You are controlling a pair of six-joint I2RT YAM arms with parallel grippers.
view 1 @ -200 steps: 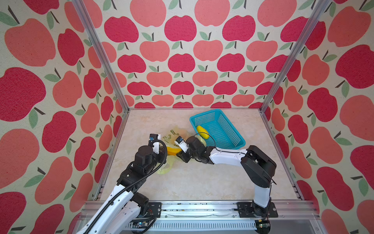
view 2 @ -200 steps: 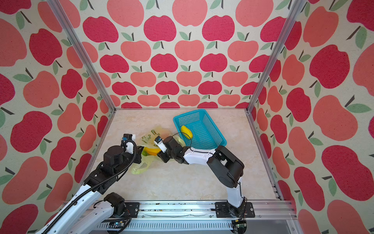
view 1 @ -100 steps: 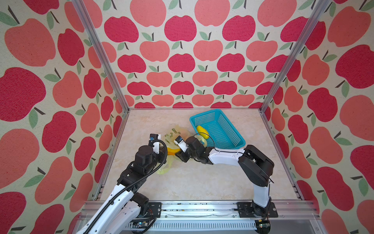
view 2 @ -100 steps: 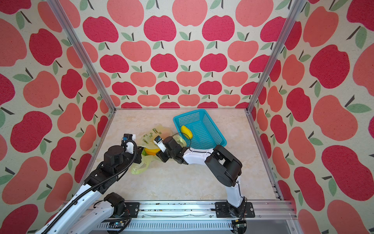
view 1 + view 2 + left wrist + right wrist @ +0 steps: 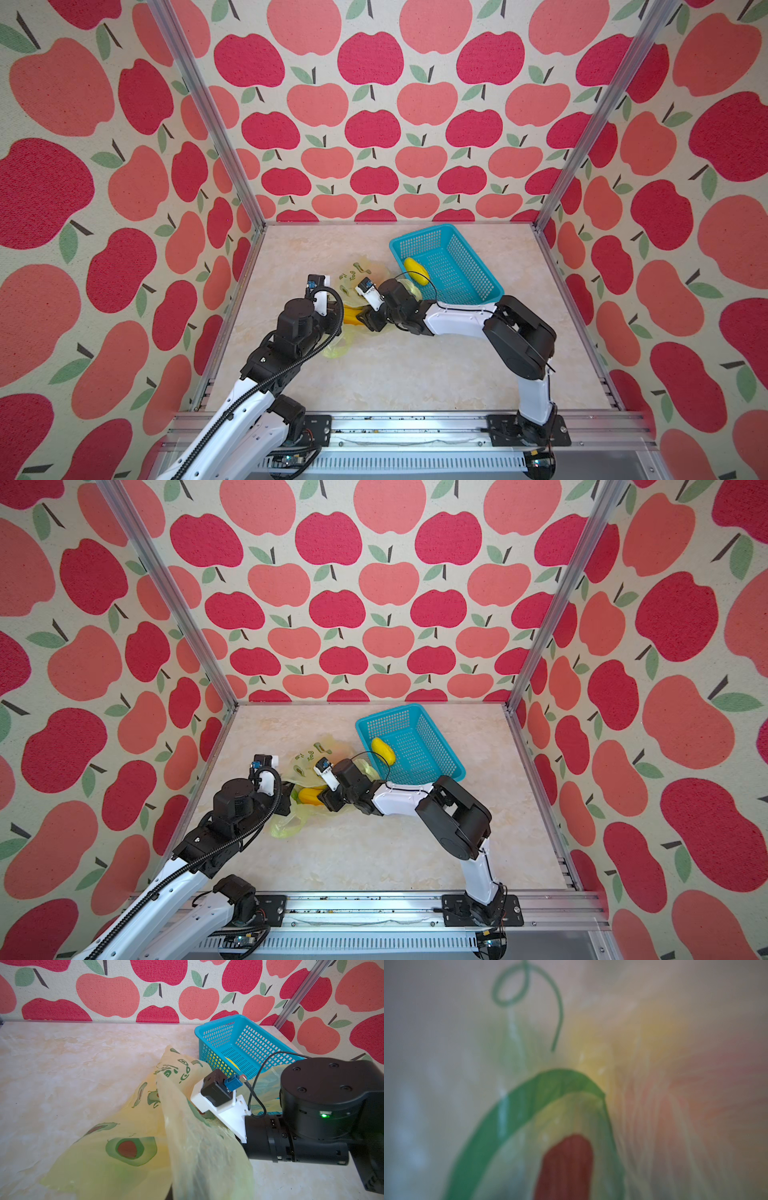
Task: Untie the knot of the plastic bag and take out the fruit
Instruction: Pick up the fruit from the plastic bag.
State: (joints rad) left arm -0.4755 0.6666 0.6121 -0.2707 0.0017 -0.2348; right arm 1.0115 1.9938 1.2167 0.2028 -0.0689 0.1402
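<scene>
The plastic bag [image 5: 357, 270] [image 5: 316, 754] lies crumpled at mid table, pale yellow with green avocado prints. My left gripper [image 5: 334, 311] [image 5: 286, 802] is shut on its film, which drapes up from the hidden jaws in the left wrist view [image 5: 128, 1132]. An orange-yellow fruit [image 5: 352, 314] [image 5: 309, 796] lies in the bag's mouth. My right gripper [image 5: 362, 321] [image 5: 326, 800] reaches in beside it, jaws apart. Bag film [image 5: 529, 1101] blurs the whole right wrist view. A yellow fruit [image 5: 417, 270] [image 5: 383, 749] lies in the basket. The knot is not visible.
The turquoise perforated basket [image 5: 473, 257] [image 5: 390, 712] [image 5: 216, 1023] stands behind and right of the bag, touching it. A loose yellow-green handle loop [image 5: 336, 351] lies on the table near the left arm. Apple-print walls close in three sides.
My right gripper has edged slightly left toward the orange-yellow fruit and its jaws look wider. The left arm and the bag have hardly moved.
</scene>
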